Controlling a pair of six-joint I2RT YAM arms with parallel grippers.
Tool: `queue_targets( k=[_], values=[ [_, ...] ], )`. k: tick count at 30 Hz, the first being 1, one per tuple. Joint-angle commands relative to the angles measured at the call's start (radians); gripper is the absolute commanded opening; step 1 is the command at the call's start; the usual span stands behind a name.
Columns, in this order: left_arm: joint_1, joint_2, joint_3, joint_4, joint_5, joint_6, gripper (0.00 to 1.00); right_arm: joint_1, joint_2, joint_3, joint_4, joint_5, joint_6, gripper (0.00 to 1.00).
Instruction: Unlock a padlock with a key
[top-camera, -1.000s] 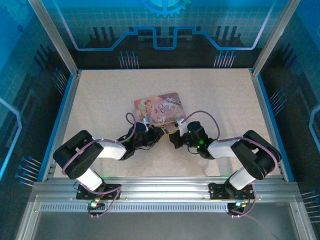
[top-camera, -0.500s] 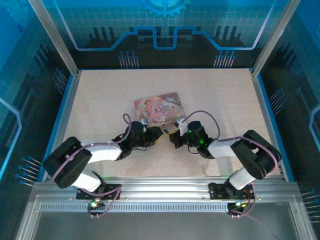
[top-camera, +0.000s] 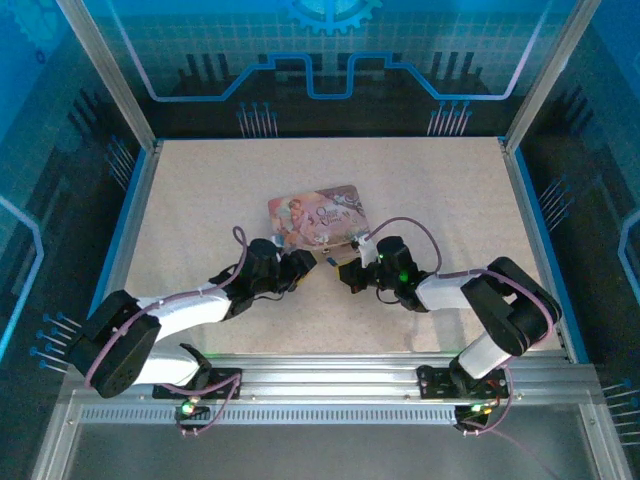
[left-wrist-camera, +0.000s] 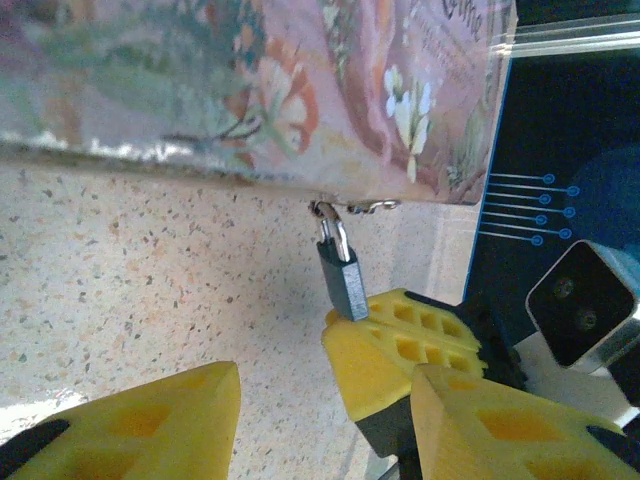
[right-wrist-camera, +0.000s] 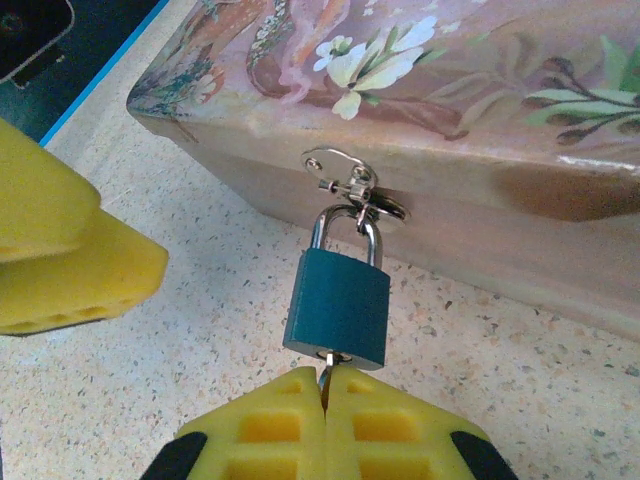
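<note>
While the small blue-grey metal padlock (right-wrist-camera: 337, 310) hangs by its silvery shackle from the hasp (right-wrist-camera: 352, 185) on the near wall of the pink flowered tin box (right-wrist-camera: 450, 80), we see the right gripper (right-wrist-camera: 325, 388) pinched tight on the thin dark metal key (right-wrist-camera: 326, 368) at the lock's underside. The left gripper (left-wrist-camera: 325, 400) gapes wide just to its left.

A pink flowered tin box (top-camera: 318, 214) is lying flat near the middle of the speckled surface (top-camera: 200, 190), well apart from every edge. A small metal latch (right-wrist-camera: 345, 182) is sticking out from its front wall.
</note>
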Motion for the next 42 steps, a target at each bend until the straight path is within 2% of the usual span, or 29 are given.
queue_targets(
  k=[1,14,22,33,42],
  values=[
    [-0.031,0.026,0.039,-0.040,-0.010,0.018,0.50,-0.010,0.012,-0.003,-0.031,0.005,0.010,0.01],
    [-0.090,0.081,0.148,-0.155,-0.132,-0.032,0.52,0.011,0.014,0.006,-0.032,0.020,-0.019,0.02],
    [-0.114,0.131,0.227,-0.253,-0.183,-0.082,0.40,0.022,0.016,0.011,-0.044,0.031,-0.028,0.02],
    [-0.131,0.200,0.291,-0.287,-0.221,-0.112,0.37,0.031,0.017,0.020,-0.056,0.041,-0.040,0.02],
    [-0.134,0.252,0.330,-0.304,-0.244,-0.133,0.30,0.038,0.018,0.030,-0.068,0.044,-0.046,0.02]
  ],
)
